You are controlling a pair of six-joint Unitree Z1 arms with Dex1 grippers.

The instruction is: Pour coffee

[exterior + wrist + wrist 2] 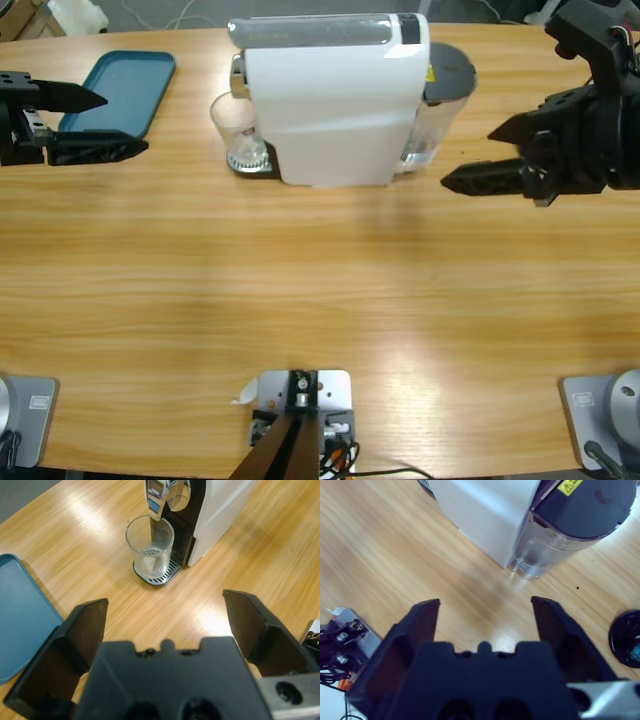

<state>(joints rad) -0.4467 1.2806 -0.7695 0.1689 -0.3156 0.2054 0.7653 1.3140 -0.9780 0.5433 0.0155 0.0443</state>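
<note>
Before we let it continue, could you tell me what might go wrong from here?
The glass stands tucked under the spout of the coffee machine, so pulling it out carelessly could knock the spout or tip it. It is clear and thin-looking, so the open left hand may misjudge its edges. The tray lies close beside that hand and could be bumped.

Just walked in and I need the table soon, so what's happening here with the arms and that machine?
Nothing is being held right now. A white coffee machine stands at the table's far edge with a clear glass on its drip tray under the spout; the glass looks nearly empty, and I can't make out any coffee in it. The left end effector hovers open beside a blue tray, facing the glass. The right end effector hovers open by the machine's water tank. Neither touches anything.
</note>
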